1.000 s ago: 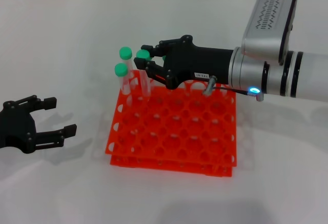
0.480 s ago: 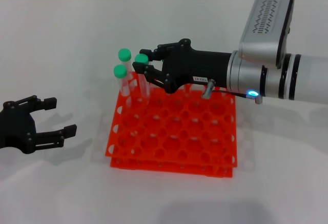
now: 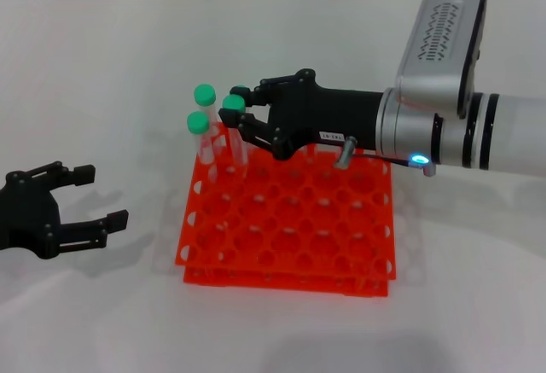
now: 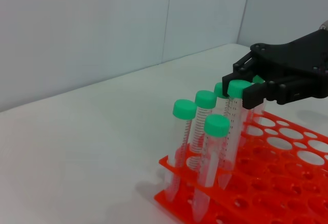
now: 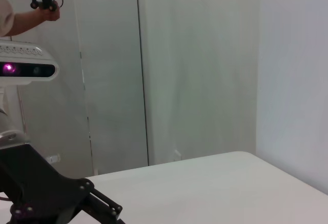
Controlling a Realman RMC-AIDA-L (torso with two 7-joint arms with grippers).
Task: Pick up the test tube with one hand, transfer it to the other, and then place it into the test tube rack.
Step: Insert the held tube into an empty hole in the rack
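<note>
The orange test tube rack (image 3: pixel 290 238) sits mid-table. My right gripper (image 3: pixel 234 107), the one with the white label, reaches over the rack's back left corner and is shut on a green-capped test tube (image 3: pixel 234 102) standing upright in a hole there. The left wrist view shows the same tube (image 4: pixel 238 89) between the right gripper's fingers (image 4: pixel 254 95), at the rack (image 4: pixel 164 162). My left gripper (image 3: pixel 102 194) hovers open and empty above the table, left of the rack.
Two more green-capped tubes (image 3: pixel 204 95) (image 3: pixel 198 122) stand in the rack's left corner, close beside the held one; the left wrist view shows several (image 4: pixel 205 100). Most rack holes are empty. White table surrounds the rack.
The right gripper has shifted slightly left and lowered, and the held tube has sunk deeper into the rack. The left gripper has not moved.
</note>
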